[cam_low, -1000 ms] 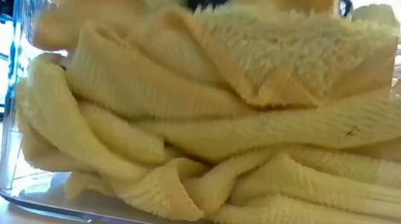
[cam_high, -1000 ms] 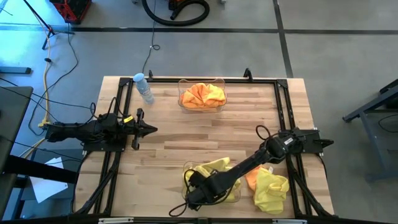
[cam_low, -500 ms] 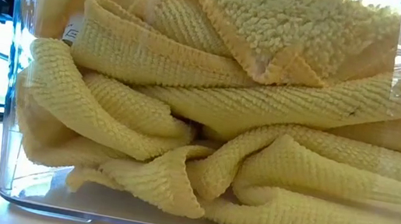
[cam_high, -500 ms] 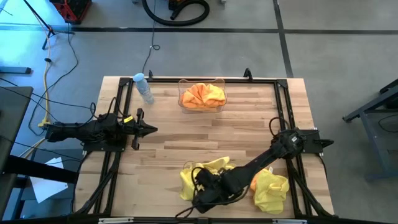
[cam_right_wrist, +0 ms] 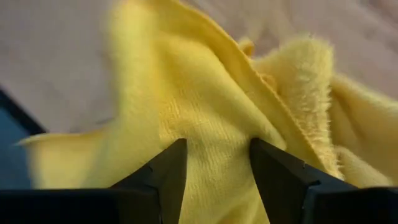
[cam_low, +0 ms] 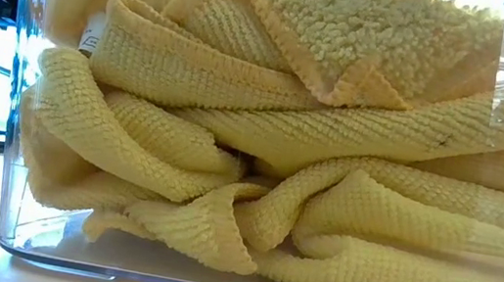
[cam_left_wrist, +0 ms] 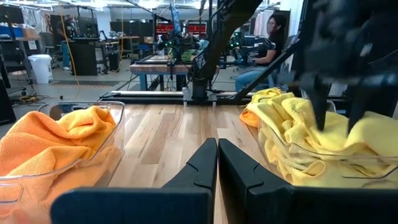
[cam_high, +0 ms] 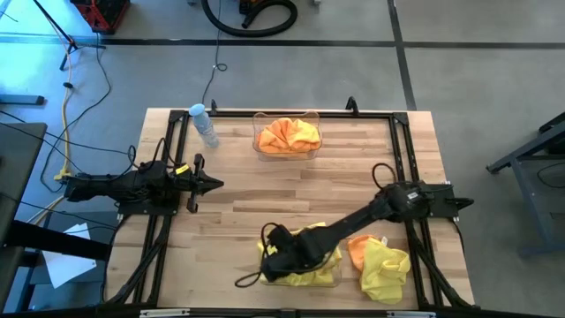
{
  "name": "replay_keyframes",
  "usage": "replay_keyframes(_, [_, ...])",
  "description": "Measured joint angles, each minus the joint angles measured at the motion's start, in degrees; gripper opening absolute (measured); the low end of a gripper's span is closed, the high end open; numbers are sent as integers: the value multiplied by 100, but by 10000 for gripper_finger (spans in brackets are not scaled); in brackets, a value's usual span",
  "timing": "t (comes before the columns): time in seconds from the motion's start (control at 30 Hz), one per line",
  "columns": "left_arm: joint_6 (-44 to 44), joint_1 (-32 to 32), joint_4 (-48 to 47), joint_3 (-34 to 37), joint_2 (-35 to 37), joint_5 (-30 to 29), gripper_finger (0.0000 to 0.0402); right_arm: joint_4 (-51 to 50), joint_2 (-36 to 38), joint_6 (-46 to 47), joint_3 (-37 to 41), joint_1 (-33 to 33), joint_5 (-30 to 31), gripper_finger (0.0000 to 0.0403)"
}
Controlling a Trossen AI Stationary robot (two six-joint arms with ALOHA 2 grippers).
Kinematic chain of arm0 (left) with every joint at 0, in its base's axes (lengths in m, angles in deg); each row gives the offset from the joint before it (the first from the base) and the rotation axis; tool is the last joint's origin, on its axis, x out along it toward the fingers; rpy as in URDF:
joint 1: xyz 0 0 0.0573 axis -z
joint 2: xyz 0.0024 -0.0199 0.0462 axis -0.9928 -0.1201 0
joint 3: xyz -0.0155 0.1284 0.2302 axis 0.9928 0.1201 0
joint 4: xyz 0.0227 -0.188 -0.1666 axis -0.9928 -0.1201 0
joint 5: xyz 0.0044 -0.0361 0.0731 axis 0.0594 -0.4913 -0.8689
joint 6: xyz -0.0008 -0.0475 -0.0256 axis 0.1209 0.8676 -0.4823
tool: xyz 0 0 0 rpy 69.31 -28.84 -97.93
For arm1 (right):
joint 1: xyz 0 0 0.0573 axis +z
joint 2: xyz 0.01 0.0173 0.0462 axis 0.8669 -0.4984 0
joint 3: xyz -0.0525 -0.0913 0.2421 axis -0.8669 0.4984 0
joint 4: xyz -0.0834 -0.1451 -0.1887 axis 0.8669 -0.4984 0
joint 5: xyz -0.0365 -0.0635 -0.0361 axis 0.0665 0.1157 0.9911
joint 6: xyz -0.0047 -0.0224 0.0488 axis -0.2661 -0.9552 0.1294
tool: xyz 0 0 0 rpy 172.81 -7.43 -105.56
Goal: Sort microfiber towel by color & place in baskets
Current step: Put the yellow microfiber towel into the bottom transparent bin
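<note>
We saw the right gripper point(cam_high: 281, 253) reaching down over the near basket point(cam_high: 334, 276) at the front edge of the table point(cam_high: 265, 190), its jaws spread apart above the yellow towels point(cam_high: 309, 265) heaped inside. From its own wrist camera the two fingers point(cam_right_wrist: 165, 180) stood open with yellow cloth right under them (whether they touched the cloth, we could not tell). In the low view the yellow towels point(cam_low: 278, 165) filled the clear basket point(cam_low: 8, 225) in thick folds. Just beside that basket on the table lay a loose pile point(cam_high: 381, 263) of yellow and orange towels. The far basket point(cam_high: 287, 146) held orange towels point(cam_high: 287, 134), with a water bottle point(cam_high: 205, 124) near it. The left gripper point(cam_high: 208, 184) waited at the left side of the table, its jaws pressed together.
</note>
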Motion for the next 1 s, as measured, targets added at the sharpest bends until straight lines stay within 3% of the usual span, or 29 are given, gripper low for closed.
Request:
replay_keyframes(0.13, [0, -1, 2, 0, 1, 0, 3, 253, -182, 271, 429, -74, -338, 156])
replay_keyframes(0.33, [0, -2, 4, 0, 2, -1, 3, 783, -161, 651, 844, -59, -281, 143])
replay_keyframes(0.77, [0, 0, 0, 0, 0, 0, 3, -32, -133, 978, -617, 31, -291, 142])
replay_keyframes(1.0, [0, -2, 4, 0, 2, 0, 3, -282, 169, 1328, -469, 297, -84, 142])
